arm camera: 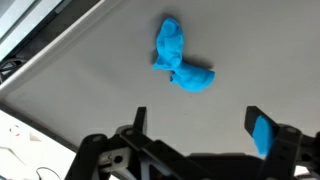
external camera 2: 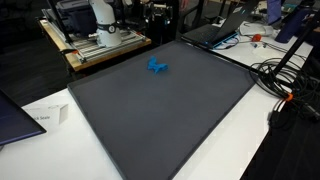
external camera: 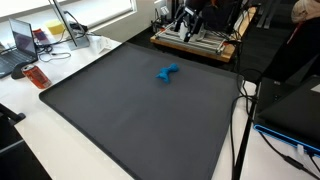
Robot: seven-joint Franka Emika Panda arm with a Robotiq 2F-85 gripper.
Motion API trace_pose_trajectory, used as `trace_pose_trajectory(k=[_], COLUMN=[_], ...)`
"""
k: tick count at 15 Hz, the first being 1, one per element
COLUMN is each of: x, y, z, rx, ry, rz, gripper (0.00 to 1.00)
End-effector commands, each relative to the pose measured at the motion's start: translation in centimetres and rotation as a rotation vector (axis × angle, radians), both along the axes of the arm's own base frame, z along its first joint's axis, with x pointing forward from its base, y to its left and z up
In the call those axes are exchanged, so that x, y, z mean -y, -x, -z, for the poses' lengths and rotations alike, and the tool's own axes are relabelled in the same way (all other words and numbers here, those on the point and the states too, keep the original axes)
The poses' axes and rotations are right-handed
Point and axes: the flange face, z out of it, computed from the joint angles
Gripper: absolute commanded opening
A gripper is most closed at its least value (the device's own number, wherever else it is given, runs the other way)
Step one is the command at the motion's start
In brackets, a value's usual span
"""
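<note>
The dark mat (external camera: 120, 115) covers most of your counter (external camera: 45, 135), and the small blue object (external camera: 168, 72) lies on its far part in both exterior views. In the wrist view your jaws stand wide apart with nothing between them. The blue object (arm camera: 180, 62) sits ahead, slightly left of centre. This looks like the reach. Shift left until its pinched middle is centred, descend straight, and close only when the fingertips (arm camera: 140, 116) nearly meet the mat. It looks soft and may slide.
</note>
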Motion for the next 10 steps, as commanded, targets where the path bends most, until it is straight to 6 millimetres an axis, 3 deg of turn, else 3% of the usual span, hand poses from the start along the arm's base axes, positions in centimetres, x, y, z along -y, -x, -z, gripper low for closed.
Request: trace_pose_trajectory(k=[1,6,8,9,10], x=[1.7,4.5,5.6,4.8,5.3], y=[-5.3,-10.2,-10.1,-9.1,-9.8], z=[-0.7,-5.3,-8.9,-6.3,-7.3], rx=[-0.038,-0.171,-0.258,-0.173,-0.177], ry=[-0.043,-0.111,-0.111,-0.076,-0.102], rz=[0.003,-0.008,-0.038,-0.008,-0.021], gripper=[1.0,1.0,1.0,1.0,1.0])
